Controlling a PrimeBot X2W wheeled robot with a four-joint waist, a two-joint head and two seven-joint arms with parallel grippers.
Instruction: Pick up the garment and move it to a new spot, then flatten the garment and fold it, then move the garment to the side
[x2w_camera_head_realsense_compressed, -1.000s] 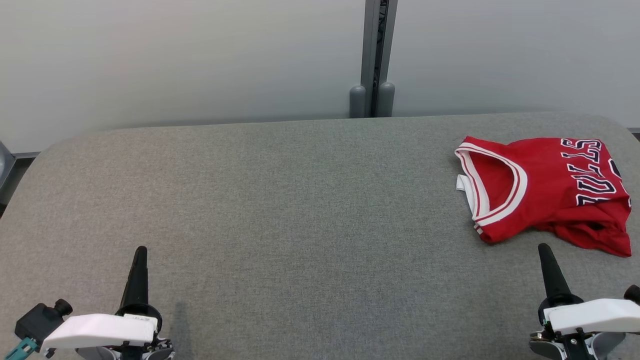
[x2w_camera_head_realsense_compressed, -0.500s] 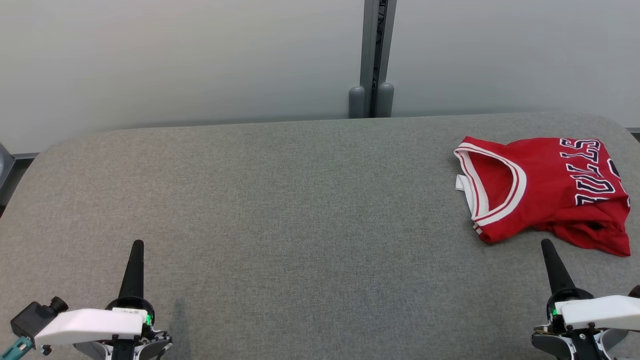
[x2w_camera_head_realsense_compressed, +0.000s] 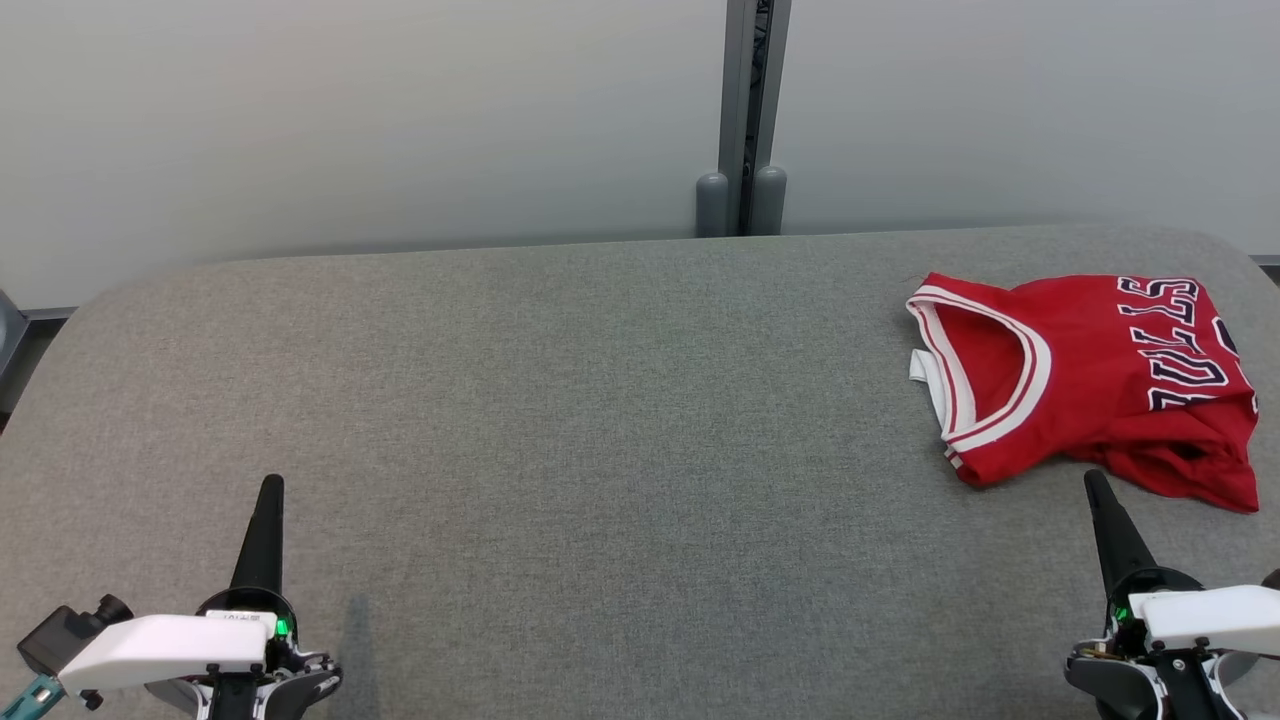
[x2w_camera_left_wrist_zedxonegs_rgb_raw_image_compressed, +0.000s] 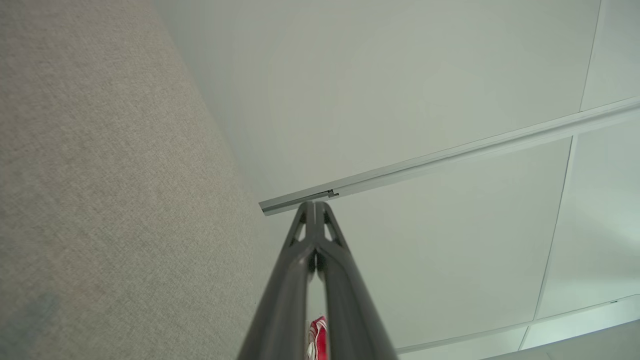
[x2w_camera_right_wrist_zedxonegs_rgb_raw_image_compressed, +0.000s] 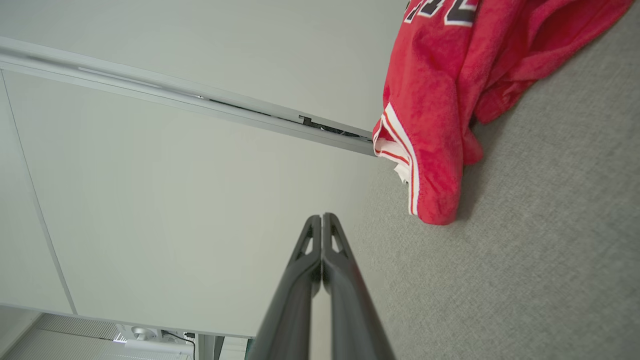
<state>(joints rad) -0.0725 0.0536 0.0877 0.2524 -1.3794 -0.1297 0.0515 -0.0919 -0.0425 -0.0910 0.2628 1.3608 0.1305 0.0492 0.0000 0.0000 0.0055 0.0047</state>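
Garment (x2w_camera_head_realsense_compressed: 1100, 400) unmoved, same spot as before

Red jersey (x2w_camera_head_realsense_compressed: 1090, 370), grey table (x2w_camera_head_realsense_compressed: 560, 400).

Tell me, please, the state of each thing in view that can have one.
Jersey: crumpled and partly bunched, lying unheld at the right end of the table.
Left gripper: shut, empty, well above the table, far from the jersey.
Right gripper: shut, empty, tip close to the jersey's near edge, not gripping it.
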